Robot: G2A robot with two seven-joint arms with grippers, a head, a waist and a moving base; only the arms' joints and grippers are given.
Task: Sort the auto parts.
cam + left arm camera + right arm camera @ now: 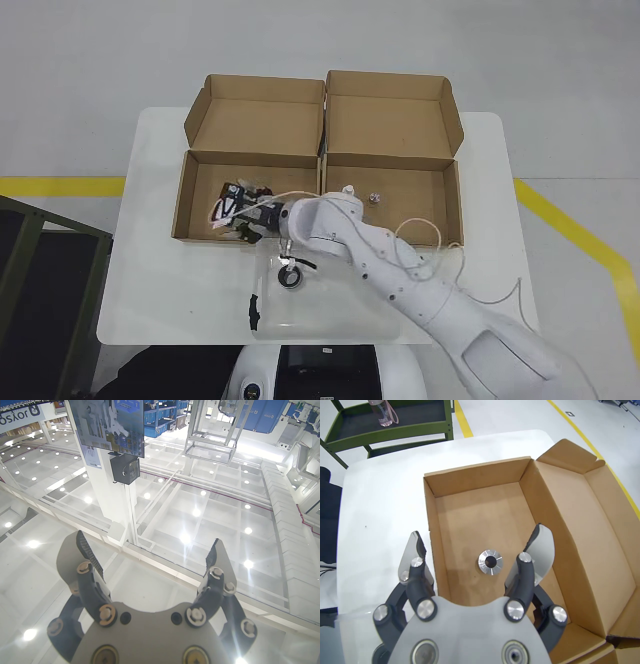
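Noted right fingers (544,550) open, straddling wall of box (433,550) above metal ring (490,563). Found left fingers (220,560) open too, ceiling beyond.

Your right arm (400,275) is glossy white, built of rounded segments, with a thin white cable (425,228) looping loosely beside it. The right gripper (478,533) and left gripper (148,538) match. Each has a grey metal palm plate, black linkages pinned by round screws, and curved grey fingers (545,545) faced with black ribbed pads (90,555).
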